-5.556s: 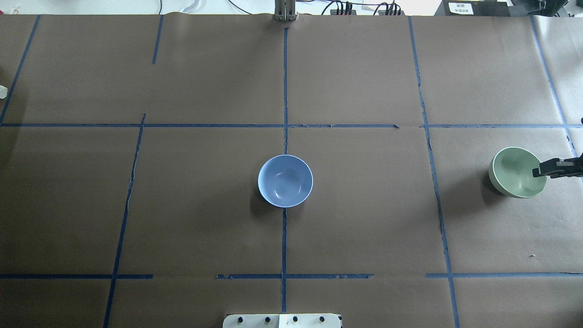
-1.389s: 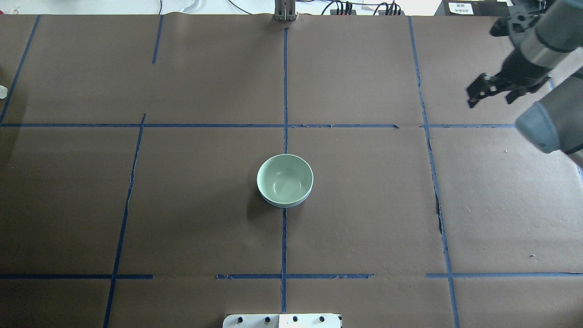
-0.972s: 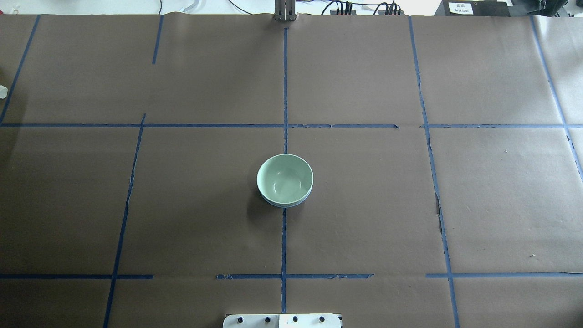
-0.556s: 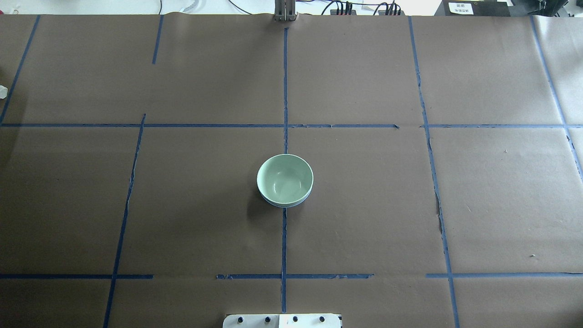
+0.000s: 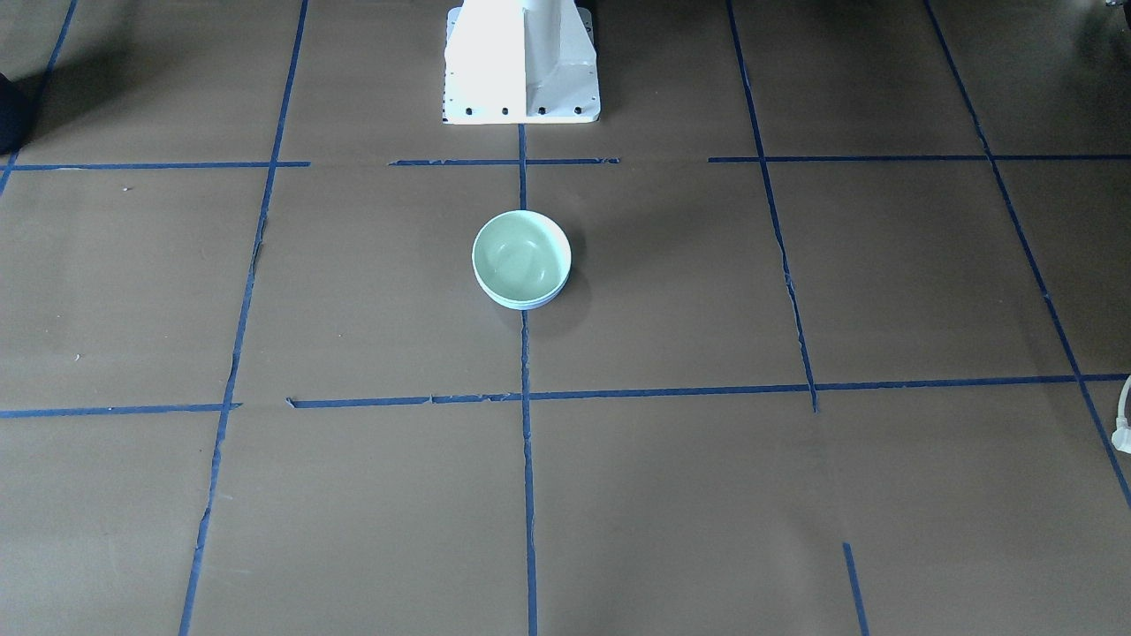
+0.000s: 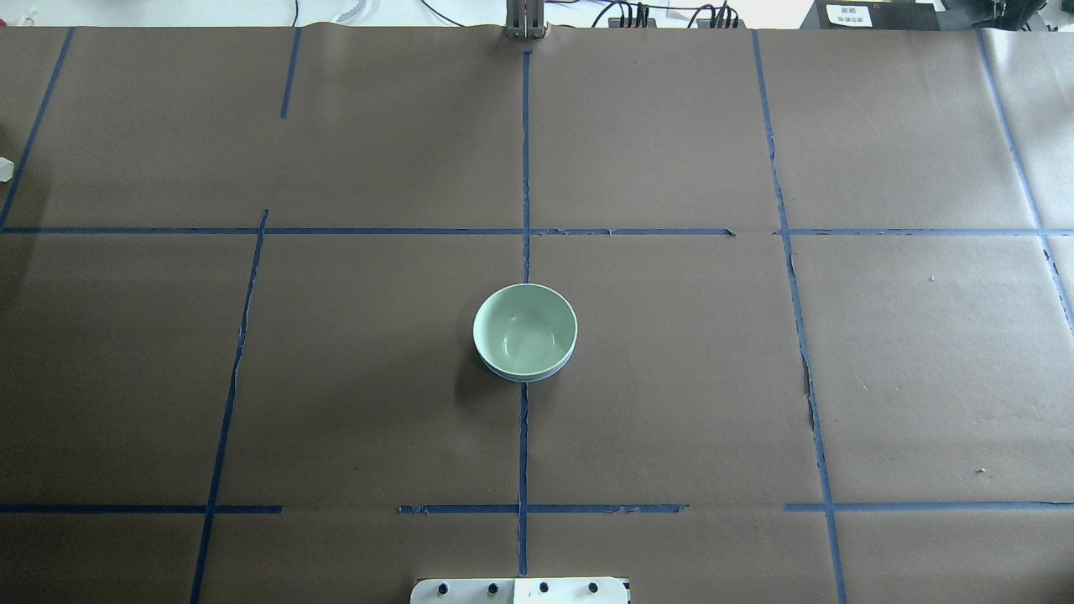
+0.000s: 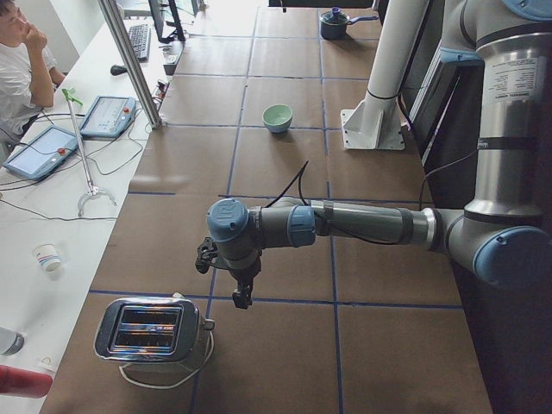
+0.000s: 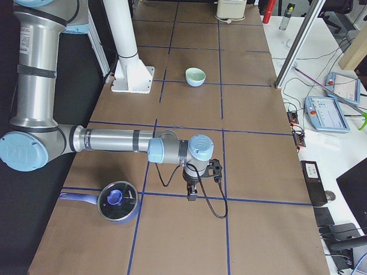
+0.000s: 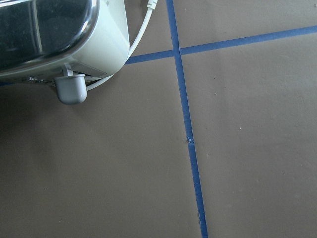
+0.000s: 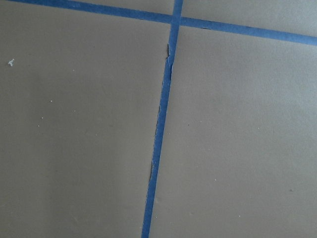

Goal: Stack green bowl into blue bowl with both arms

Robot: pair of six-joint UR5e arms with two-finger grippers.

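The green bowl (image 6: 524, 329) sits nested upright inside the blue bowl (image 6: 527, 378) at the table's centre; only a thin blue rim shows under it. The stack also shows in the front view (image 5: 521, 254). No arm shows in the overhead or front views. My left gripper (image 7: 243, 297) hangs pointing down far from the bowls, beside a toaster. My right gripper (image 8: 192, 195) hangs pointing down at the other end of the table. I cannot tell whether either is open or shut. The wrist views show brown paper and blue tape, and the left one also the toaster.
A toaster (image 7: 153, 332) stands at the table's left end and shows in the left wrist view (image 9: 49, 34). A pot with a blue-knobbed lid (image 8: 117, 201) sits at the right end. The white pedestal (image 5: 521, 62) stands on my side of the bowls. A person (image 7: 17, 60) sits at the side desk.
The green bowl went from my right gripper at the table's right into the blue bowl. The right arm then left the overhead view. Only my right gripper has moved in the last second.
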